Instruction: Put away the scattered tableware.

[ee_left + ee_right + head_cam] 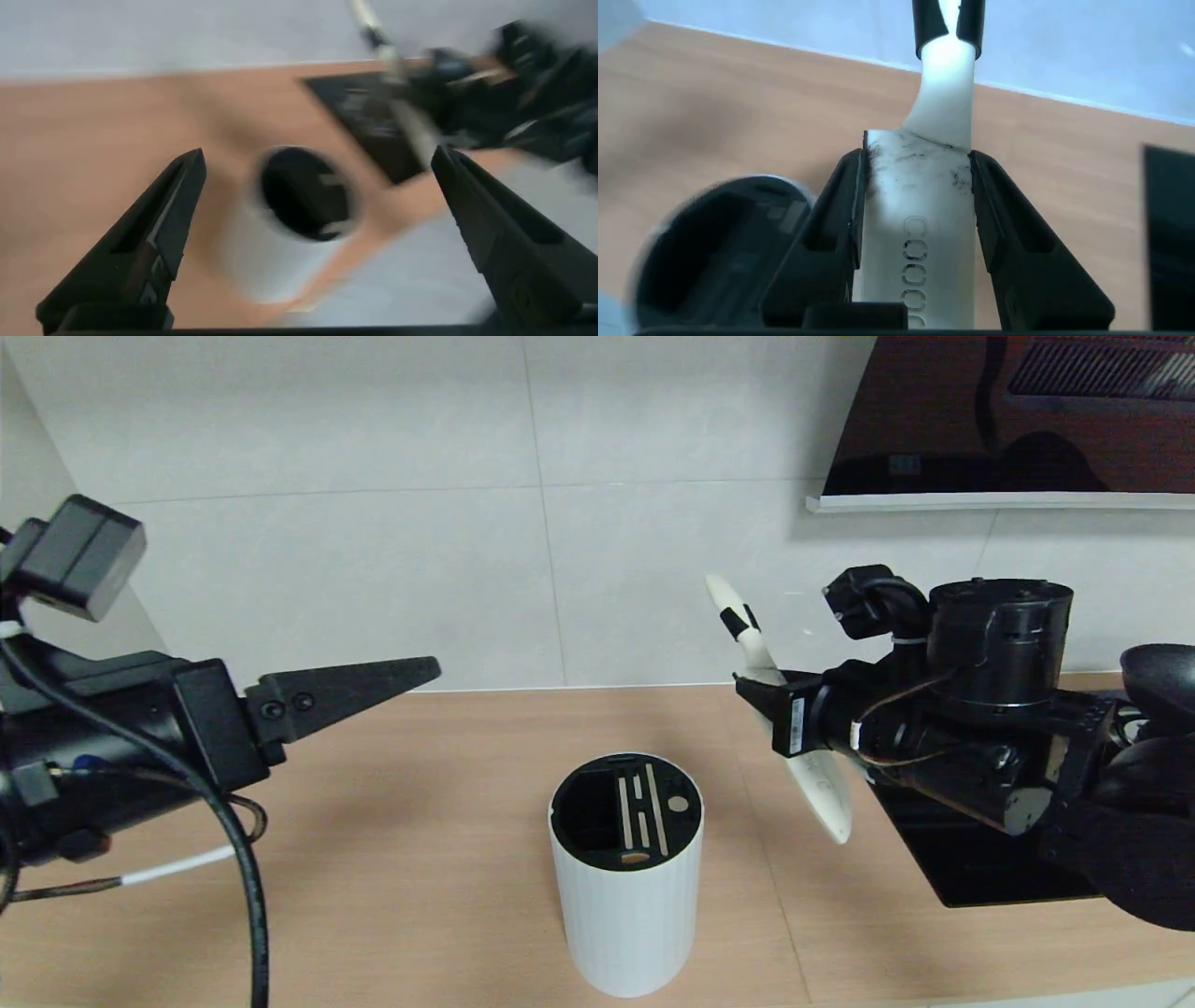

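Observation:
A white cylindrical utensil holder with a black slotted top stands upright on the wooden counter. My right gripper hangs to the right of the holder, above counter level, shut on a long white utensil with a black band near its upper end. The utensil is tilted, its broad end pointing down toward the counter. The right wrist view shows the utensil clamped in my right gripper, with the holder beside it. My left gripper is held open to the left of the holder; its fingers are spread wide, clear of the holder.
A black cooktop is set into the counter at the right, under my right arm. A dark range hood hangs at the top right. A white tiled wall closes the back. The counter's back edge runs well behind the holder's base.

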Robot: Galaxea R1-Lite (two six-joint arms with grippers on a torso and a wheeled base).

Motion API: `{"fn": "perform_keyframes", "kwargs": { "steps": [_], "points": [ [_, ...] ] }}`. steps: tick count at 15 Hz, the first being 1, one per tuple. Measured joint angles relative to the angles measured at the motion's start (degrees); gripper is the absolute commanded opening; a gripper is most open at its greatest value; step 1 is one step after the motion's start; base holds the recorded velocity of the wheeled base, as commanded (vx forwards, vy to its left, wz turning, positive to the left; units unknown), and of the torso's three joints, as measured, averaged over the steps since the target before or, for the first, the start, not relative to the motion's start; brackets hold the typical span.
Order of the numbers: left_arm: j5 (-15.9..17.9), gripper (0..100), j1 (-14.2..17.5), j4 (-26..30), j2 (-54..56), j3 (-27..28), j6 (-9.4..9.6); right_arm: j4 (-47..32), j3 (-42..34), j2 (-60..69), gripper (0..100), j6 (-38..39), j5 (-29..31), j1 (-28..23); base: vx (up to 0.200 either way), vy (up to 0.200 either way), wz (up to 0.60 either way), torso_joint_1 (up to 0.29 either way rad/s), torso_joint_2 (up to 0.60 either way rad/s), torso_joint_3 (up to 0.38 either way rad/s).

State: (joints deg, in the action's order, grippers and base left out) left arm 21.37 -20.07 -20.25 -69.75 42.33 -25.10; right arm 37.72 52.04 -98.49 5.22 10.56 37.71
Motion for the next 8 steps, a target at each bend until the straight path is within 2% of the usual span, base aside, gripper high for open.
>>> {"fn": "perform_keyframes", "kwargs": {
  "steps": [3,5,7,8],
  "points": [
    [0.0,100,-6.52,-4.55,-3.93,-0.51,-8.53,-0.09,-1.0,1.39,0,0.35,0.37,5.29,0.0,0.0,0.0,0.0,0.0,0.0],
    [-0.02,100,-9.31,-9.97,-6.16,-0.93,-14.07,-0.17,-1.49,2.57,0,0.94,0.44,8.7,0.0,0.0,0.0,0.0,0.0,0.0],
    [-0.05,100,-10.86,-12.59,-7.84,-1.4,-16.64,-0.2,-1.77,3.4,0,1.54,0.83,11.11,0.0,0.0,0.0,0.0,0.0,0.0],
    [-0.05,100,-11.48,-13.8,-8.35,-1.56,-18.77,-0.15,-1.83,3.6,0,1.78,1.43,12.11,0.0,0.0,0.0,0.0,0.0,0.0]
  ]
}}
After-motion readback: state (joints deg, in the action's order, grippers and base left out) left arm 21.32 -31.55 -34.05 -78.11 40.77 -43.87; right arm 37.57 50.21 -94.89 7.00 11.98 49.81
